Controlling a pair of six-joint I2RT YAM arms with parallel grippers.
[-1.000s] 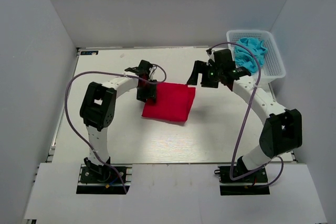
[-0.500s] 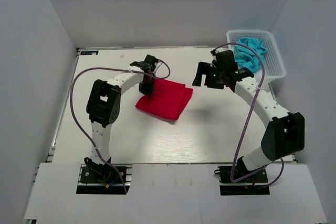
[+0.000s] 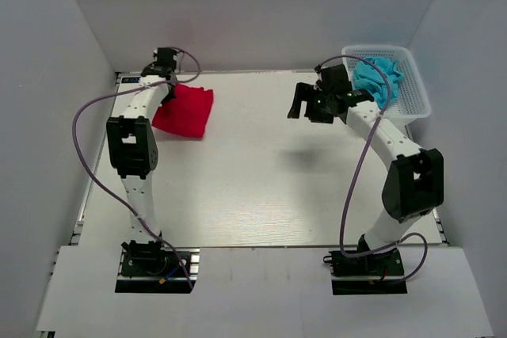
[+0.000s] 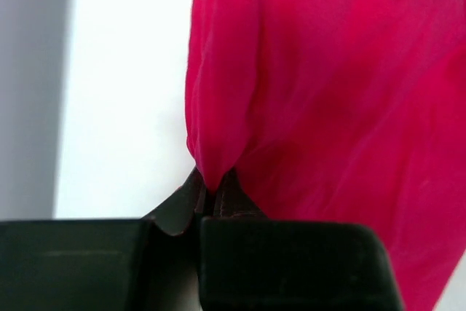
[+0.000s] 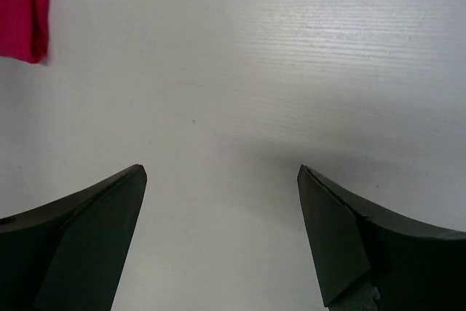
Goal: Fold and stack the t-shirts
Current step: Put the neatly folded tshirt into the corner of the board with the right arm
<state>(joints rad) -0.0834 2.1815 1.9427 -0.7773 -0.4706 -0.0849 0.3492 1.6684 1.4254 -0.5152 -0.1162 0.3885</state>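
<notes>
The folded red t-shirt [image 3: 184,112] lies at the far left of the table. My left gripper [image 3: 167,91] is shut on its far left corner; in the left wrist view the red cloth [image 4: 328,100] is pinched between the closed fingertips [image 4: 212,193]. The turquoise t-shirt [image 3: 377,77] sits crumpled in the white mesh basket [image 3: 413,85] at the far right. My right gripper [image 3: 302,104] is open and empty, held above the bare table left of the basket. In the right wrist view its fingers [image 5: 95,231] spread wide and a red shirt corner [image 5: 23,12] shows at top left.
The white table [image 3: 261,172] is walled by grey panels at the left, back and right. Purple cables loop along both arms. The basket stands at the far right edge.
My left gripper has dragged the red t-shirt from the table's middle to the far left corner. My right gripper has shifted slightly toward the back, still open.
</notes>
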